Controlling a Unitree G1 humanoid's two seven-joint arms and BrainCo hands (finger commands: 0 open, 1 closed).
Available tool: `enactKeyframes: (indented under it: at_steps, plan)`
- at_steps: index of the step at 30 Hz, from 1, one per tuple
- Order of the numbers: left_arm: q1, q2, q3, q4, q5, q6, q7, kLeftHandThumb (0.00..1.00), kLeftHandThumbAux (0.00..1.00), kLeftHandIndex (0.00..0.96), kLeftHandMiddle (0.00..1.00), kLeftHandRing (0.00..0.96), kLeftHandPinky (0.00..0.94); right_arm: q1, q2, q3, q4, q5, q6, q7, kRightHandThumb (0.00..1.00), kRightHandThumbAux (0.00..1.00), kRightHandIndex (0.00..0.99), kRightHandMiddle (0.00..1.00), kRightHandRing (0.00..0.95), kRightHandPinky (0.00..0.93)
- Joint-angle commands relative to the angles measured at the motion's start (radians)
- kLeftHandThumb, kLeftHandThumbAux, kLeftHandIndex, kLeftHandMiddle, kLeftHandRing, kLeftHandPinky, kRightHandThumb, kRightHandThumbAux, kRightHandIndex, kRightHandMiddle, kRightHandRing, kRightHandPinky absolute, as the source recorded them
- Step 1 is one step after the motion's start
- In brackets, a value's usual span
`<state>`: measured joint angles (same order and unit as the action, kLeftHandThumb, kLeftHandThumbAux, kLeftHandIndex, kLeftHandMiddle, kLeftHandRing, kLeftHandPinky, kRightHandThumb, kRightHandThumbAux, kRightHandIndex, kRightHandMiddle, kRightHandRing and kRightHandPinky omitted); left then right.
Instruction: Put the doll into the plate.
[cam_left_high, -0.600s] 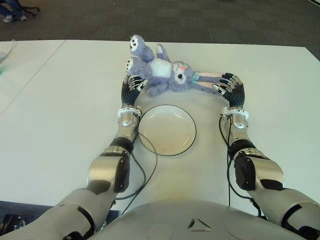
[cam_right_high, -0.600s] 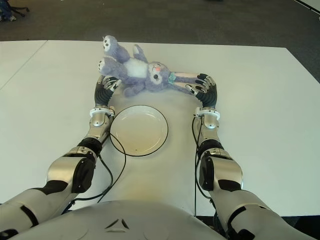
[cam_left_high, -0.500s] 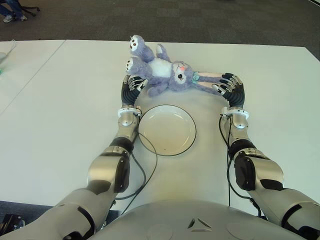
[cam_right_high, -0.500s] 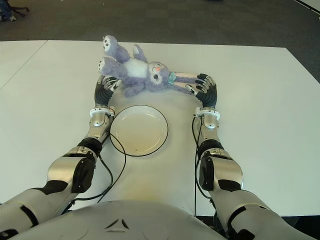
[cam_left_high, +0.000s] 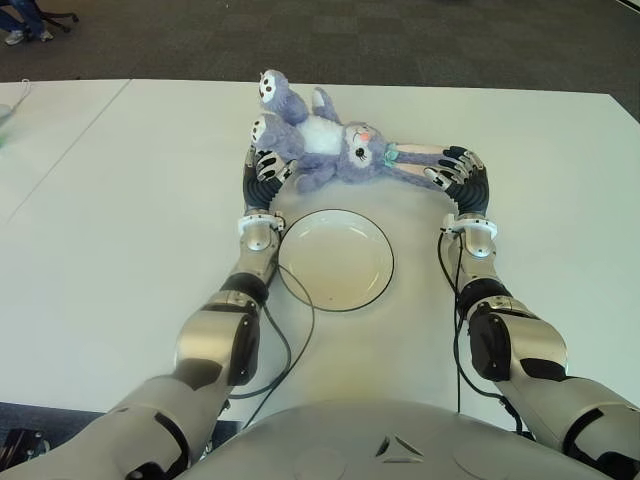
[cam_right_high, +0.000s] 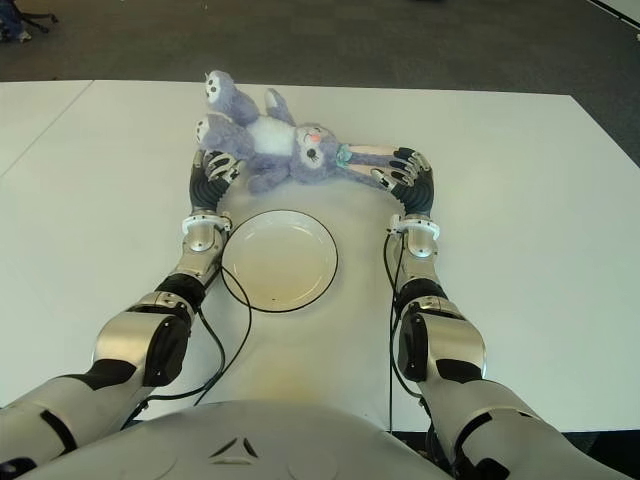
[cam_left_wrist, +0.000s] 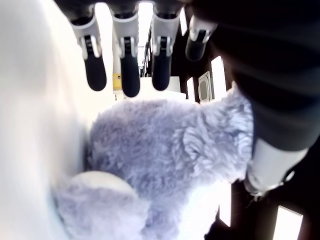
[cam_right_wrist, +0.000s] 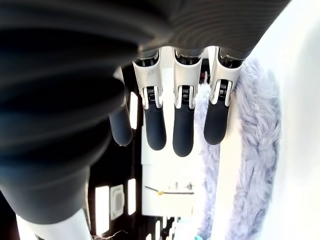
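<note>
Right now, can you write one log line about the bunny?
doll: on table, beyond plate | left hand: open at its foot | right hand: open at its ears | plate: empty

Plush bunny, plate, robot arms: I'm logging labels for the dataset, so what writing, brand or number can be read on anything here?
None: no readable text shows in any view.
Plush bunny: no tag or lettering visible.
Plate: plain, unmarked.
Left hand and right hand: no legible markings.
White table: bare of writing.
</note>
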<state>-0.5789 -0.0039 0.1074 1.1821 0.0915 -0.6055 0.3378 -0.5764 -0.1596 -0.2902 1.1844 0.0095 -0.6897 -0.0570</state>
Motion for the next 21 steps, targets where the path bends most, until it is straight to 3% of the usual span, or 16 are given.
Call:
enactKeyframes:
  at_steps: [1, 12, 21]
  plan:
    - [0.126, -0.030, -0.018, 0.105, 0.027, 0.018, 0.029, 0.157, 0.640, 0.036, 0.160, 0.206, 0.245, 0.278, 0.105, -0.014, 0.147, 0.013, 0.023, -0.007, 0.067, 0.835, 0.254, 0.275, 0.292, 0.336]
    - [0.046, -0.051, 0.031, 0.094, -0.039, -0.035, -0.014, 0.189, 0.561, 0.033, 0.132, 0.177, 0.231, 0.274, 0.103, -0.023, 0.149, 0.022, 0.033, 0.007, 0.070, 0.842, 0.261, 0.283, 0.303, 0.350]
    - [-0.004, -0.052, 0.058, 0.102, -0.066, -0.020, -0.057, 0.197, 0.599, 0.030, 0.146, 0.189, 0.245, 0.273, 0.102, -0.017, 0.149, 0.014, 0.026, -0.006, 0.092, 0.833, 0.272, 0.301, 0.324, 0.368]
